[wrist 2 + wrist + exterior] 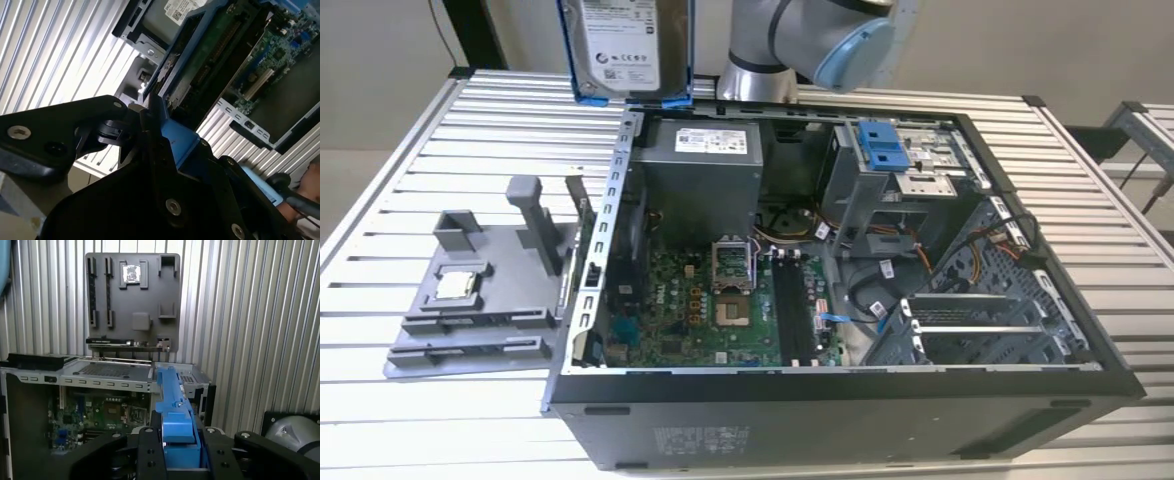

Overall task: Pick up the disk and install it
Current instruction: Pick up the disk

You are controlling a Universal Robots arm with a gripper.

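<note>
While aloft, disk (624,48) over open case.

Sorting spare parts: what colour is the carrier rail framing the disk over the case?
Blue. The rail around the disk shows best in the first wrist view.

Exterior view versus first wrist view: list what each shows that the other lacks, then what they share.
Exterior view: the disk label-side on, the power supply, the blue drive-bay latch. First wrist view: the gripper shut on the disk's blue rail. Both: the disk's blue rail, the open case, its motherboard, the grey tray with the chip.
</note>
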